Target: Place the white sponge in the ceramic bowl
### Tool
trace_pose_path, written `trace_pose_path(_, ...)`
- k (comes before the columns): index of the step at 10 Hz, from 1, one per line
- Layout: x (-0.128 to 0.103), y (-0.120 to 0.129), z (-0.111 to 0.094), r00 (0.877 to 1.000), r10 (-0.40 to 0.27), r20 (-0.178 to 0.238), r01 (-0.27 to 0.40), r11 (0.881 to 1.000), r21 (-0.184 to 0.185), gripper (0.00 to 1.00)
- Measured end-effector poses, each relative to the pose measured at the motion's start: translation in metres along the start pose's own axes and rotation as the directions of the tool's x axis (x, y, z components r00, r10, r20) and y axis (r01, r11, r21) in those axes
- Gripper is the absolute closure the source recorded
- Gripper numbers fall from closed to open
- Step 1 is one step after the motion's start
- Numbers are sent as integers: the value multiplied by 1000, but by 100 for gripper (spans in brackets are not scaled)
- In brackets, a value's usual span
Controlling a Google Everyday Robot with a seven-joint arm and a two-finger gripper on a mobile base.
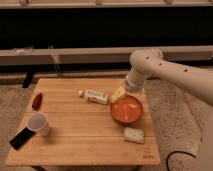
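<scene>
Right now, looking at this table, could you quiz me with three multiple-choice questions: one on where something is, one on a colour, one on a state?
1. Where does the white sponge lie?
A) inside the ceramic bowl
B) on the table, just in front of the bowl
C) on the floor

2. What colour is the bowl?
A) blue
B) green
C) orange-red

3. How does the white cup stand?
A) upright, mouth up
B) on its side
C) upside down

Answers:
1 B: the sponge rests on the wood on the camera side of the bowl, while the gripper is high above the bowl's far rim, apart from it.
2 C: the inside of the bowl shows glossy orange-red.
3 A: the cup's open rim faces up.
</scene>
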Motion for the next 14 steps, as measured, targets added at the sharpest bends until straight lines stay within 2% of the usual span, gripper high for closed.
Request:
trace_pose_path(2,1,0,0,1000,-2,-5,2,1000,4,6)
trace_pose_path(5,35,8,0,998,-17,-57,22,995,96,6)
trace_pose_path(8,65,14,-4,997,-2,-73,13,988,151,6)
trace_pose_path(11,101,17,0,995,42,-87,-26,985,172,6)
trace_pose_path(14,121,13,17,991,90,-94,-73,982,175,6)
